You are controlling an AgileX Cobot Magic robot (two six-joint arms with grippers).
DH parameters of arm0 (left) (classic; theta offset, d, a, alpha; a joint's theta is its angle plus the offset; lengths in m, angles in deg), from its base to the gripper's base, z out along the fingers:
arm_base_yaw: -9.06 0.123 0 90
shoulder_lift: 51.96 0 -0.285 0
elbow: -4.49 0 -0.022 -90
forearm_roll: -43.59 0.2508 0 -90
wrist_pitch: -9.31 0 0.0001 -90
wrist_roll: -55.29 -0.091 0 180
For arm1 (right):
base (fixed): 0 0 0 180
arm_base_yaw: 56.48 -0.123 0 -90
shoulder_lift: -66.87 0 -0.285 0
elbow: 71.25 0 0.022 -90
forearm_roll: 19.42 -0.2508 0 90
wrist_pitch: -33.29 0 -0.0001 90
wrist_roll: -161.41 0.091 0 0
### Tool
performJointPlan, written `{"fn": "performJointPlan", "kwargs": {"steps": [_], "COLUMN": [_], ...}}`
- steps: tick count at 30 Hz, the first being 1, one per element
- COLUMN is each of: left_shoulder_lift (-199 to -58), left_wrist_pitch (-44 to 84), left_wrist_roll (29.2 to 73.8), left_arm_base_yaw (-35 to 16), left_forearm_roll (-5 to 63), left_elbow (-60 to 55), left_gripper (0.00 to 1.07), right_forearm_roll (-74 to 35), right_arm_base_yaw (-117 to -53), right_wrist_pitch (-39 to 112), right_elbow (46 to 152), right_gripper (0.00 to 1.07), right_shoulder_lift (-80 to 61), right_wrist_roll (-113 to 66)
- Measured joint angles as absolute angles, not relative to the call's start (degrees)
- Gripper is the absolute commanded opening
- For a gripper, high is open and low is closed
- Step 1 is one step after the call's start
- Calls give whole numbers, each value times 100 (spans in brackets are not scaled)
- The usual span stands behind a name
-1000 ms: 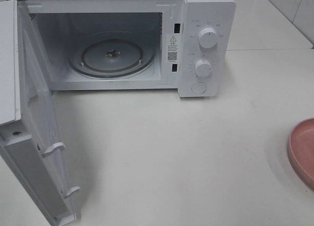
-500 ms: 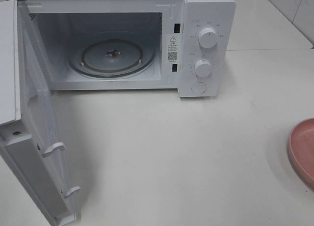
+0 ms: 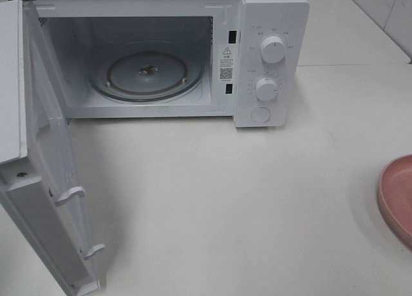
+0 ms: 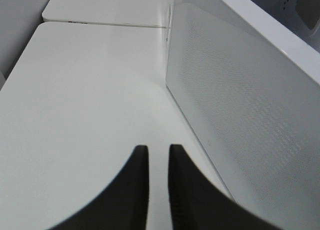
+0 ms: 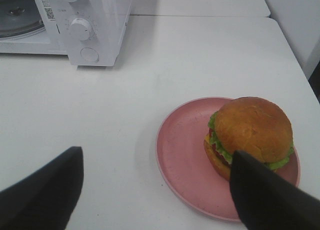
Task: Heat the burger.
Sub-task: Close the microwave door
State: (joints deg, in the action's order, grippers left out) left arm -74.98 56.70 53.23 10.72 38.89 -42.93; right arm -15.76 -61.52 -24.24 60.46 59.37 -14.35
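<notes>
The burger (image 5: 252,127), a glossy brown bun with green lettuce and red layers, sits on the pink plate (image 5: 185,155) in the right wrist view. My right gripper (image 5: 156,152) hangs open above the table, one finger overlapping the burger's near edge and the other out over bare table. In the exterior high view only the pink plate's rim (image 3: 396,193) shows at the right edge; the burger and both grippers are out of frame. My left gripper (image 4: 157,152) is shut on nothing, high over the table beside the microwave door (image 4: 240,100).
The white microwave (image 3: 270,26) stands at the back with its door (image 3: 45,180) swung wide open to the left. Its glass turntable (image 3: 147,74) is bare. Two knobs (image 3: 273,49) and a round button are on its right panel. White table (image 3: 225,206) lies between microwave and plate.
</notes>
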Motion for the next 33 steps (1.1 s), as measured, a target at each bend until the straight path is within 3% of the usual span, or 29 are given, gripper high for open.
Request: {"fn": "performJointPlan", "kwargs": {"steps": [4,9,12,14,22,27,33], "left_shoulder_lift": [-7739,-8106,-8146,-8375,-8942,-9882,-10919], "left_wrist_pitch": [5240,3378,3137,1951,381,-753,-1813], "left_wrist_roll": [5323,5237,5237,5237,5266,5529,6320], "left_arm_base_yaw": [1072,1072,1072,1072,1072,1072,951], "left_forearm_roll": [3889,3872,3855,3734,3706,3855,5069], "left_elbow": [-4505,-5267,-5370,-5823,-6316,-6425,-6425], "left_gripper": [0,0,0,0,0,0,0], "right_forearm_roll": [-1576,-1576,-1576,-1576,-1576,-1576,-1576], "right_arm_base_yaw": [-6152,-6152,-6152,-6152,-6152,-6152,-6152], "right_wrist_pitch": [-2424,-2424,-2424,-2424,-2424,-2424,-2424], "right_elbow": [6046,6046,6046,6046,6046,6046,6046], "right_gripper": [76,76,76,76,76,76,76], "right_shoulder_lift": [5937,5937,5937,5937,5937,5937,5937], "right_wrist_roll": [-1435,-1435,-1435,-1435,-1435,-1435,-1435]}}
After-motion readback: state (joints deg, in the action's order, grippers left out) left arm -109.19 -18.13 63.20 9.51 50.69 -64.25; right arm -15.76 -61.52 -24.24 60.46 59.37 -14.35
